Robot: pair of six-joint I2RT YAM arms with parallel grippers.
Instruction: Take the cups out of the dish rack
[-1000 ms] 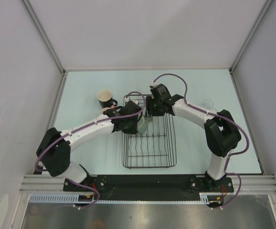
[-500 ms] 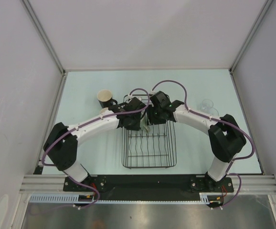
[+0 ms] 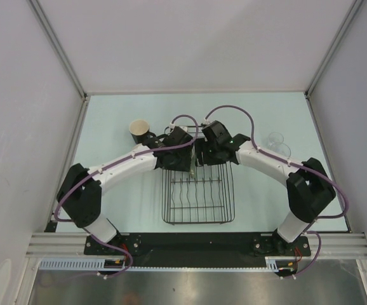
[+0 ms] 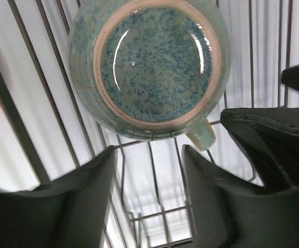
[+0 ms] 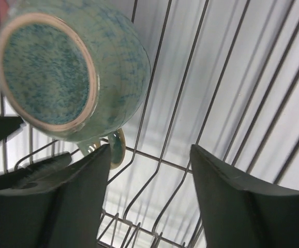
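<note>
While left gripper [image 4: 149,155] and right gripper [image 5: 150,152] gape empty, upside-down pale-green cup [image 4: 148,64], blue-speckled, glossy, small-handled, on dish rack [image 3: 199,197]

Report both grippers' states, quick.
Left gripper: open, holding nothing, just short of the green cup.
Right gripper: open, holding nothing, green cup off to its side.

one dish rack [image 3: 199,198], one black cup [image 3: 139,130], one green speckled mug [image 4: 149,67], two clear glasses [image 3: 275,138].

The pale table [image 3: 107,114] carries the dish rack [image 3: 199,194], a black cup [image 3: 140,131] (cream inside) and clear glass tumblers [image 3: 275,138].
</note>
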